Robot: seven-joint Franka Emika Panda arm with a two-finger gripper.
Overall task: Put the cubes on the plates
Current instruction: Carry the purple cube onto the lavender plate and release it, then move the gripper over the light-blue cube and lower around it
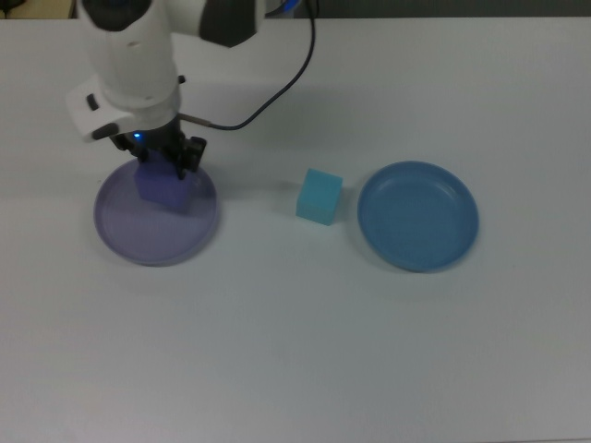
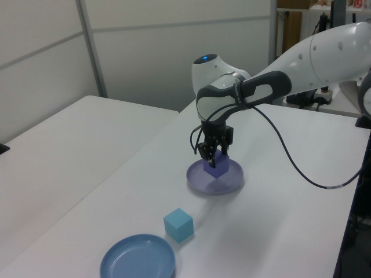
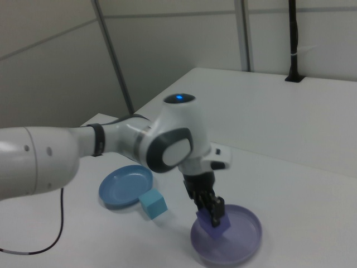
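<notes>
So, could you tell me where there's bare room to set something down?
The blue plate is bare, as is the table along the top view's bottom. The lavender plate is crowded: the gripper holds the purple cube there. The turquoise cube sits between the plates.

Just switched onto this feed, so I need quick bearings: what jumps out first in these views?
The gripper holds the purple-blue cube over the lavender plate, at the top view's left. The turquoise cube sits alone on the white table, just left of the empty blue plate in the top view.
</notes>
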